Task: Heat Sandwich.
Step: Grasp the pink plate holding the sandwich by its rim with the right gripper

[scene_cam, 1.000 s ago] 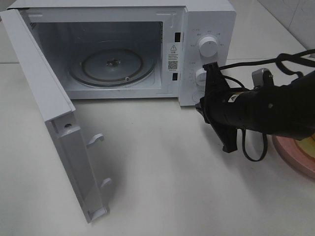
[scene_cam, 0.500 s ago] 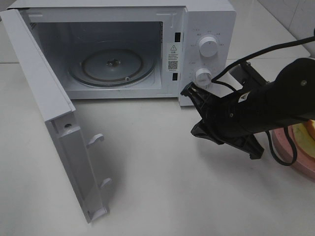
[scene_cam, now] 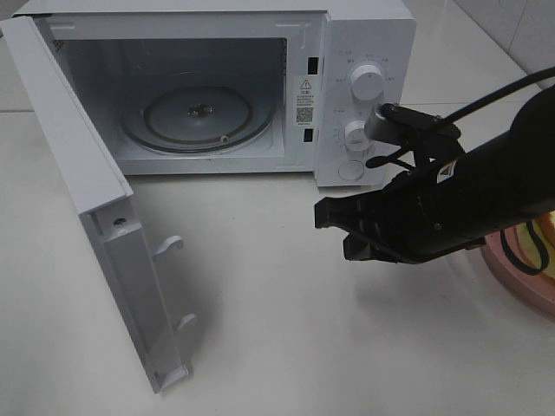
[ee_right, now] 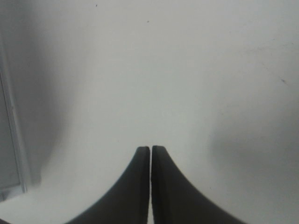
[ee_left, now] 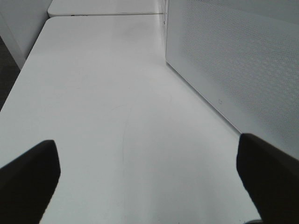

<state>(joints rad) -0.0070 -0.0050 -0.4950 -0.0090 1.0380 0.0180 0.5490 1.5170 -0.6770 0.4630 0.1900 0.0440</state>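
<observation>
Exterior high view: microwave (scene_cam: 373, 35) door (scene_cam: 69, 147) open for loading, right gripper (ee_right: 150, 149) pinched shut and empty before microwave, left gripper (ee_left: 147, 142) out of view, sandwich (scene_cam: 545, 227) on pink plate (scene_cam: 520, 277) right of microwave, not yet fetched.

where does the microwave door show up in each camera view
Exterior high: the microwave door stands open, swung out toward the camera on the picture's left.
Left wrist: likely the dotted white panel standing on the table beside the open left claw.
Right wrist: probably the pale framed strip at the picture's edge, off to one side of the shut right claw.
Shared landmark: the white table.
</observation>
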